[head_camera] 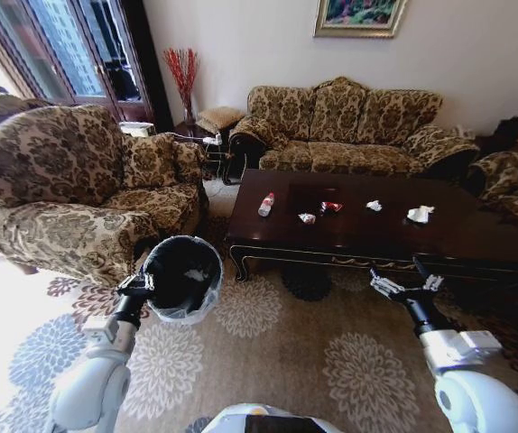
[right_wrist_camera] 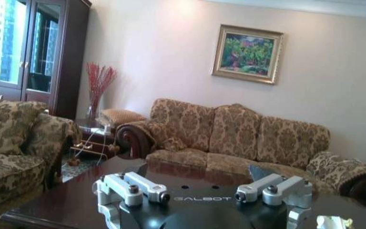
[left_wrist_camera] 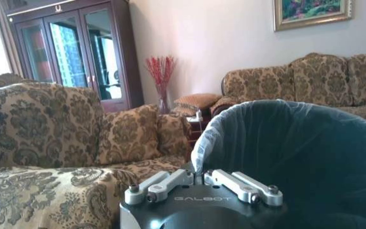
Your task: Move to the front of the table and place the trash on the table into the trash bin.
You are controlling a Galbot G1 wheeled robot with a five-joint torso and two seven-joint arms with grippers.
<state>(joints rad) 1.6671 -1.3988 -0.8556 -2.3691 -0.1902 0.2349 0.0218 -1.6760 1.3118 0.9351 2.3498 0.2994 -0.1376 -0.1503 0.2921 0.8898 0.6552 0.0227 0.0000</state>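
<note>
Left gripper (head_camera: 144, 287) clamps the round black bag-lined trash bin (head_camera: 185, 280) by its rim.
Right gripper (head_camera: 403, 281), fingers apart, hovers before the glossy dark-brown wooden coffee table (head_camera: 358, 236); floral armchair (head_camera: 87, 189) crowds the bin.

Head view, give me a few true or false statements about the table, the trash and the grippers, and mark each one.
1. The left gripper is clamped on the rim of the trash bin. True.
2. The bottle stands upright on the table. False: it lies on its side near the table's left end.
3. The right gripper is open and holds nothing. True; it hovers just before the table's near edge.
4. The trash bin sits on top of the table. False: it is held off the table's left front corner, above the carpet.
5. A white crumpled tissue lies toward the table's right side. True.
</note>
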